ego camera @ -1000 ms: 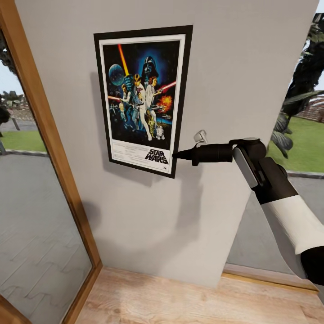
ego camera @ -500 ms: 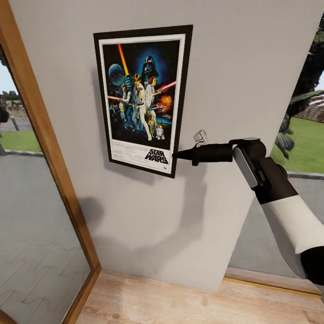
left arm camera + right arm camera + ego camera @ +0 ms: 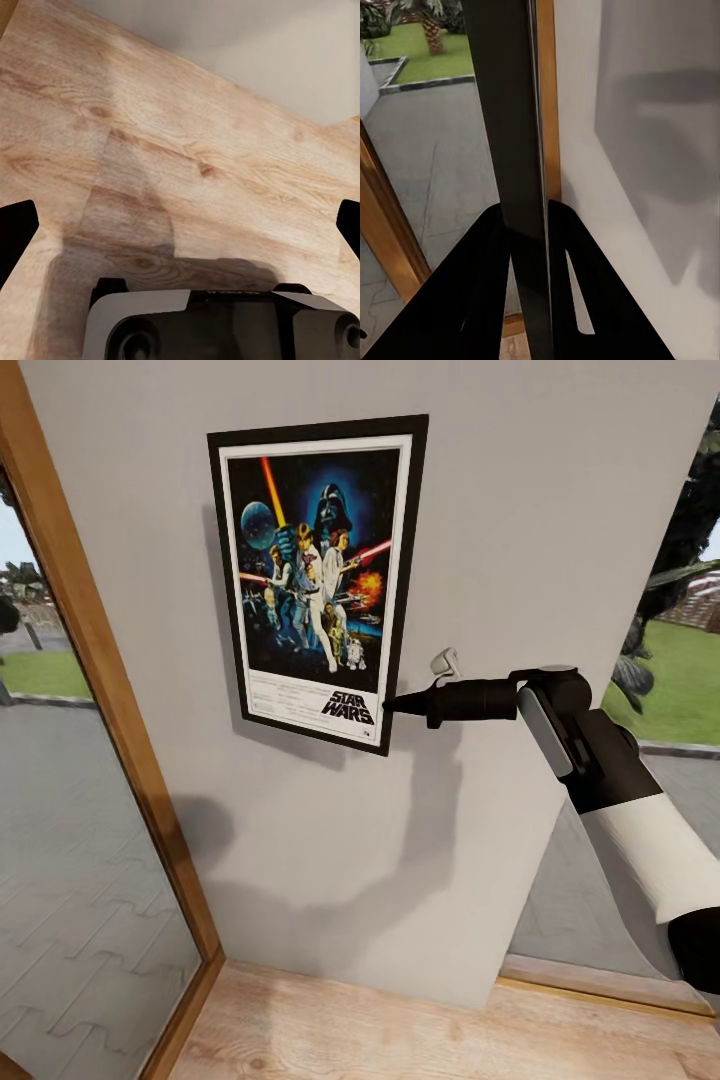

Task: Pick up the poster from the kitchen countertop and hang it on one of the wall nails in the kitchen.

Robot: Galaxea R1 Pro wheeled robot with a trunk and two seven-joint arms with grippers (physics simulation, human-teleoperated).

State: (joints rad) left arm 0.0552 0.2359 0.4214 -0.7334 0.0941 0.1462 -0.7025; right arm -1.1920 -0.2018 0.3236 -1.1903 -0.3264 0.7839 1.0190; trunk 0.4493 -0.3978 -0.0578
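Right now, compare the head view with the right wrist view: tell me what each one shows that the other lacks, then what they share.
Head view alone: the poster's printed face, upright against the grey wall, the right arm reaching to its lower right frame edge, and light-wood floor below.

Right wrist view alone: the frame edge-on as a thin dark strip running between the two black fingers, which close on it from both sides.

Shared: the right gripper shut on the poster, the grey wall with a shadow on it, a wood-framed window, and lawn and paving outside.
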